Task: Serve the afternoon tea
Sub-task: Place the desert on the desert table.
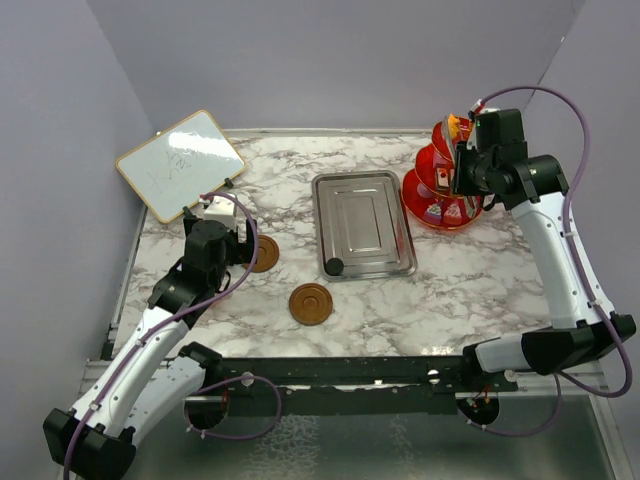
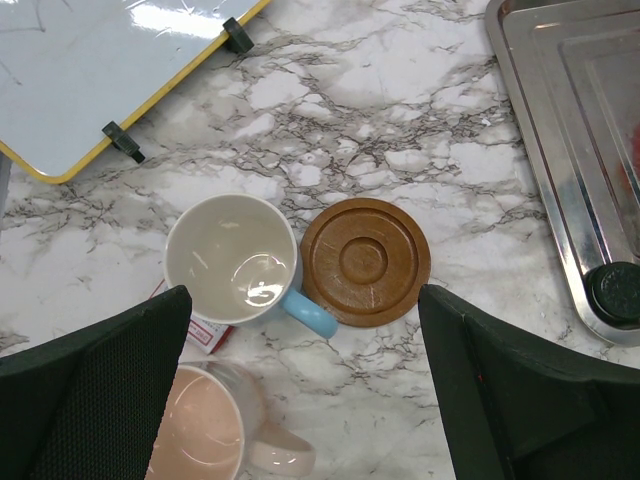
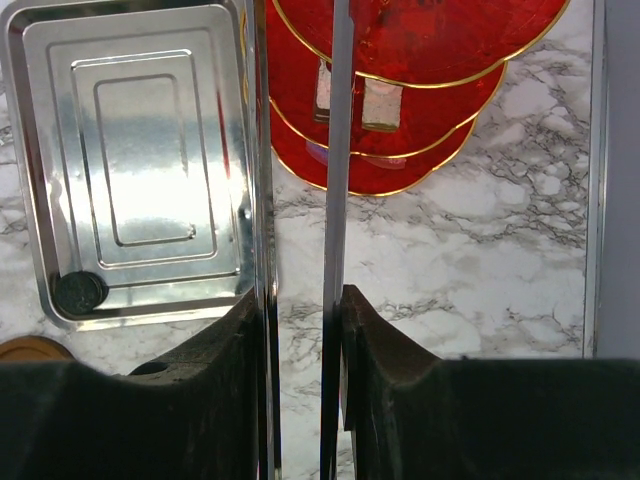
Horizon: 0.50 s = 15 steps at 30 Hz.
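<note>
Cup step: L gripper (image 2: 300,312) wide open over blue cup (image 2: 232,258), saucer (image 2: 365,262) just right; R gripper (image 3: 300,320) pinching metal tongs (image 3: 338,120), stand (image 3: 420,40) ahead, next, drop onto rim

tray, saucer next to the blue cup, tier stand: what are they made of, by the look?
Tray: metal, likely stainless steel; mirror-like glare, pressed ridges.
Saucer: looks like wood, possibly brown plastic; dull sheen, concentric rings, fine scuffs.
Stand: red translucent plastic or glass, gold-edged tiers; shapes show through them.
</note>
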Tool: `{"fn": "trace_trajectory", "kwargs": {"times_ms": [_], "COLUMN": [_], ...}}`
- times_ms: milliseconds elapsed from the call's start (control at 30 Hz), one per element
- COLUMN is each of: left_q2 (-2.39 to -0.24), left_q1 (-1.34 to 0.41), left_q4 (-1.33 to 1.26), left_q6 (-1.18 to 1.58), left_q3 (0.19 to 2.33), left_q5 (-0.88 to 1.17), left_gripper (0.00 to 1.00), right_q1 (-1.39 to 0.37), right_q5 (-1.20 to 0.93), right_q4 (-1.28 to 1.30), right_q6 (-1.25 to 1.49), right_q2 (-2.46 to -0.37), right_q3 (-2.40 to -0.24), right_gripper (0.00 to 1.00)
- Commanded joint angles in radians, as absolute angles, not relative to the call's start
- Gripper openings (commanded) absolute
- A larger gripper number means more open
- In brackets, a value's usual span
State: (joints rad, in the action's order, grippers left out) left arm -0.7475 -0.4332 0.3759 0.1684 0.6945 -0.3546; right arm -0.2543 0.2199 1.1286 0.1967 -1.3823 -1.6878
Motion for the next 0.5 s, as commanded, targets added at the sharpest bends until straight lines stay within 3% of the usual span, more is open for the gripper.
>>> {"fn": "trace_trajectory", "kwargs": {"times_ms": [0, 467], "left_q2": [-0.747, -0.752], "left_q1": [-0.429, -0.427], "left_q4": [0.362, 0.363], "left_q6": [0.163, 0.161], "left_q3": [0.715, 0.714], "left_q5": [-0.333, -0.333], "left_gripper": [0.99, 0.99], "right_q1": [-0.238, -0.232], "right_q5": [0.186, 0.236], "right_q4": [1.099, 1.088], "right_q6": [0.185, 0.198], "right_q2": [-1.390, -1.416], "right_q3": [-1.722, -1.655], "right_gripper": [0.18, 0.20]}}
